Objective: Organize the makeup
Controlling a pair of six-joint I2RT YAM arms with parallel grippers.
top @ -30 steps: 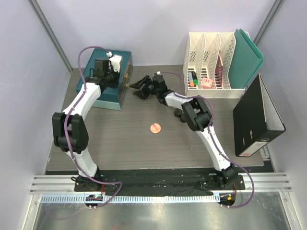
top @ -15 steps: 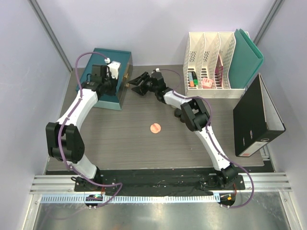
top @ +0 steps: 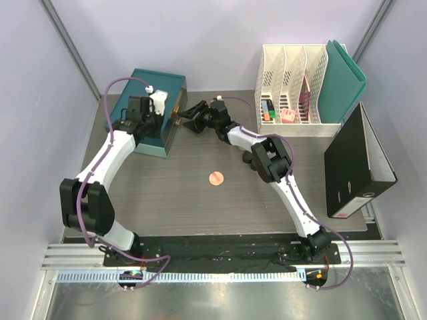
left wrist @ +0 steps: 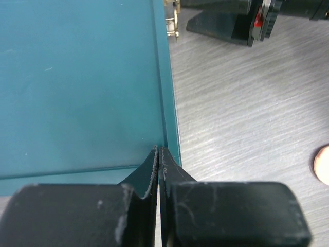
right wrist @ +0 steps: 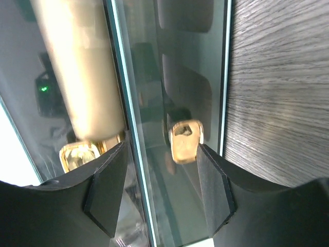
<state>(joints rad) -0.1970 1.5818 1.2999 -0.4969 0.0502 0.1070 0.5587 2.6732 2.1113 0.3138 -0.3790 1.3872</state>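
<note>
Clasp on teal case, right gripper straddling — left gripper pinched

Teal case, pink compact

No legible txt; binder spine label too small

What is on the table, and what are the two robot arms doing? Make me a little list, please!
box: teal box, at the far left of the table
left arm: left gripper shut, tips at the edge of the box lid
right arm: right gripper open, one finger on each side of the gold latch
makeup in sight: one round pink compact, alone mid-table
far right: white file holders, black binder
</note>
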